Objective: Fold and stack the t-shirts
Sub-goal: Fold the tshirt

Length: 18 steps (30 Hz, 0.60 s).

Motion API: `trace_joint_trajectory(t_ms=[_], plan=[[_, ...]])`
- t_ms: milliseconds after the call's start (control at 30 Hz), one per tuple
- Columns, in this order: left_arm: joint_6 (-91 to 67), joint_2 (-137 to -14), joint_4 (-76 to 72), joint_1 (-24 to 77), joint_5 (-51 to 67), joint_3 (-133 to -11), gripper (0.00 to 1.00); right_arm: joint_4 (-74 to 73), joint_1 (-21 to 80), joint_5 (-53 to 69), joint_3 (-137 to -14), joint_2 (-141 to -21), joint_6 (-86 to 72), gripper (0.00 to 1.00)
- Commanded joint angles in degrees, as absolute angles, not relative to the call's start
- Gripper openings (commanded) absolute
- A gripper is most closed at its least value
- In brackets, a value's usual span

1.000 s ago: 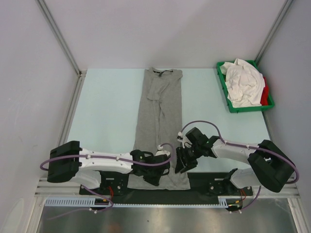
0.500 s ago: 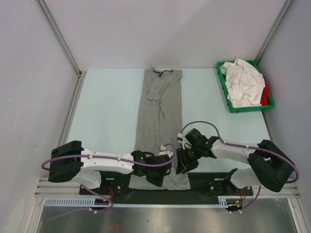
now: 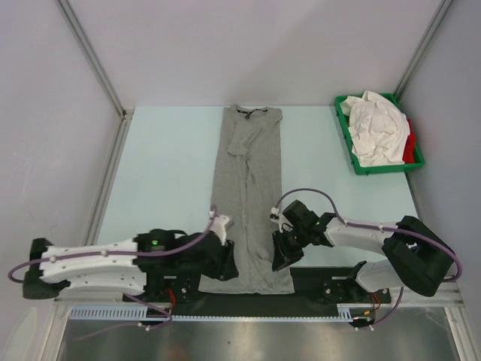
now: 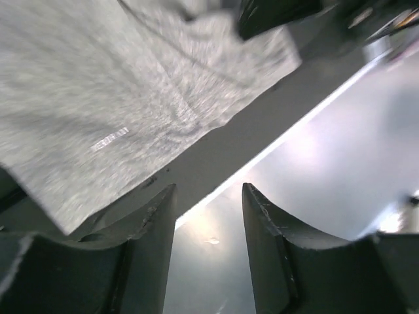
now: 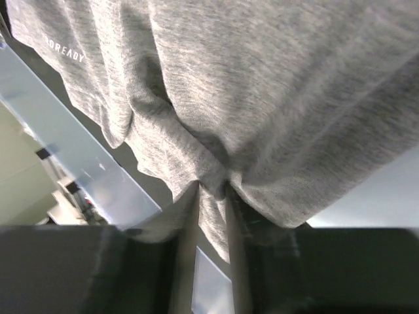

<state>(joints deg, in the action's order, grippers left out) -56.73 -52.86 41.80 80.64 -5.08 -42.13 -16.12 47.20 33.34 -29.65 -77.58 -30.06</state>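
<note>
grey t-shirt (image 3: 248, 188): soft, floppy, light | right gripper (image 5: 211, 196) closing on a wrinkle in it, lower centre; left gripper (image 4: 209, 193) apart, empty | I'd grab both bottom corners

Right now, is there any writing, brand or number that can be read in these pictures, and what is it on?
"OREADY": small pale letters printed on the grey t-shirt, seen in the right wrist view; an earlier letter may be cut off.
Dark neck label at that shirt's collar: too small to read.
Green tray and the clothes in it: no text visible.
</note>
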Motion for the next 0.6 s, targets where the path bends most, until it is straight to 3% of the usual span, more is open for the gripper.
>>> trace_joint_trajectory(t_ms=[0,133,567], plan=[[-63.70,-43.97,52.98,79.55,-15.18,-46.13,0.50,-15.03,48.42,33.31,-32.08,-77.78,-31.02,0.18],[-65.48,-35.78,55.64,74.81,-16.26,-46.06,0.49,-18.27,50.96,33.22,-35.15,-76.56,-31.81,0.00],[-63.37,-38.66,59.15,71.19,-17.58,-48.69,0.50,-19.16,64.24,32.26,-42.97,-85.51,-36.65,0.00]])
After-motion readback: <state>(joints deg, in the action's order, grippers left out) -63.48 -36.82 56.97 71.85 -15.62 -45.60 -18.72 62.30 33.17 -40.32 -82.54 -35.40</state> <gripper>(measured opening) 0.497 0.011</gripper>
